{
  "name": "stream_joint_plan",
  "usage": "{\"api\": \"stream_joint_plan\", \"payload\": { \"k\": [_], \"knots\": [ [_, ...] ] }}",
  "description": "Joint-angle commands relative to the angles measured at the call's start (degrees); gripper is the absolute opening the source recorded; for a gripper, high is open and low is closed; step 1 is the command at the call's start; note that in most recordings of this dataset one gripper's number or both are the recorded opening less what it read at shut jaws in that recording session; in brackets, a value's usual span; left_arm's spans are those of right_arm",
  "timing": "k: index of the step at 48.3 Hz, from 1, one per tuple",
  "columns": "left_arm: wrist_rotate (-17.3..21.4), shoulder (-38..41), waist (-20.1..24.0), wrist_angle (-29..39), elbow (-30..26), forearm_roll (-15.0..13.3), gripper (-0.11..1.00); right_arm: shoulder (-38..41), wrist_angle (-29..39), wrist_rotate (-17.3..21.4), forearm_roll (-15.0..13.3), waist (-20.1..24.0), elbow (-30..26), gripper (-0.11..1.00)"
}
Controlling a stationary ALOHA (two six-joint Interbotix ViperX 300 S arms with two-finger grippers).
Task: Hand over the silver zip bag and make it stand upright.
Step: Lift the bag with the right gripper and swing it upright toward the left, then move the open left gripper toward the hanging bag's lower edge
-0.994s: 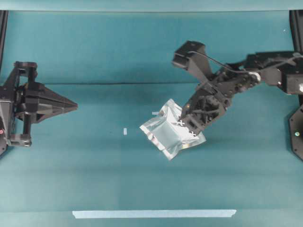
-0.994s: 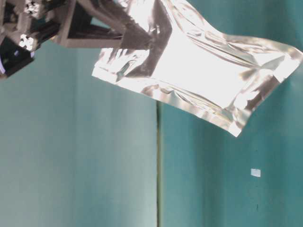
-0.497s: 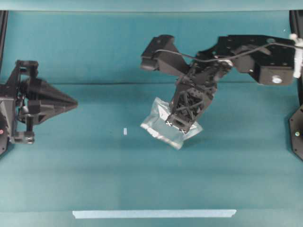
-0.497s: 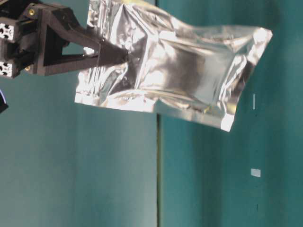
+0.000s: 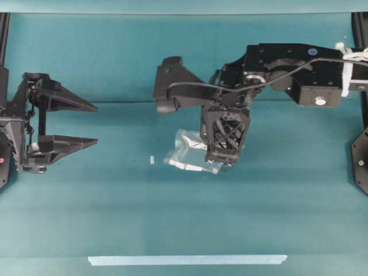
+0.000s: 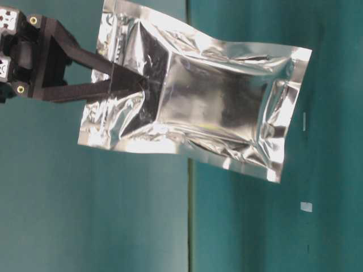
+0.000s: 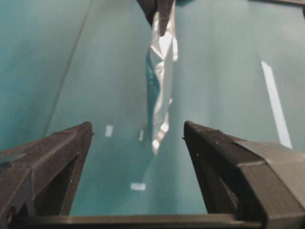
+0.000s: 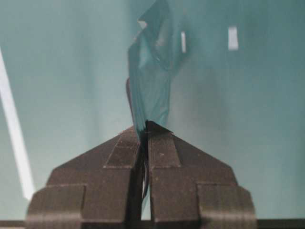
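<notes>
The silver zip bag [image 5: 185, 153] hangs in the air over the middle of the teal table, held by one sealed edge in my right gripper [image 5: 221, 162], which is shut on it. From table level the crinkled silver zip bag [image 6: 215, 107] lies sideways, its long side nearly level, with the right gripper [image 6: 139, 85] pinching its left part. In the right wrist view the silver zip bag [image 8: 152, 81] rises edge-on out of the shut right gripper [image 8: 145, 125]. My left gripper [image 5: 95, 123] stands wide open at the left, empty, well short of the bag. Ahead of the left gripper [image 7: 137, 125] the silver zip bag [image 7: 159, 81] shows edge-on.
A long pale tape strip [image 5: 187, 260] lies near the front edge of the table. A small white tape mark [image 5: 152, 160] sits on the cloth between the left gripper and the bag. A seam [image 6: 189, 215] runs across the table surface.
My left gripper has gone from shut to wide open. The right arm has swung the bag leftward toward the middle and turned it more edge-on to the left gripper.
</notes>
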Motion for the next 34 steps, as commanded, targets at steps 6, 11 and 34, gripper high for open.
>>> {"api": "stream_joint_plan", "payload": {
  "k": [6,11,34],
  "knots": [
    [-0.09,0.09,0.09,-0.26,0.0,0.18,0.89,1.32,0.18,-5.45,-1.67,0.88,-3.78,0.01],
    [-0.18,0.09,0.09,-0.26,0.26,0.18,0.89,2.9,1.76,-6.33,-4.31,1.41,-5.45,0.01],
    [-0.18,0.88,0.35,0.0,2.37,0.18,0.89,6.42,5.45,-7.03,-10.28,1.93,-9.4,0.01]
  ]
}}
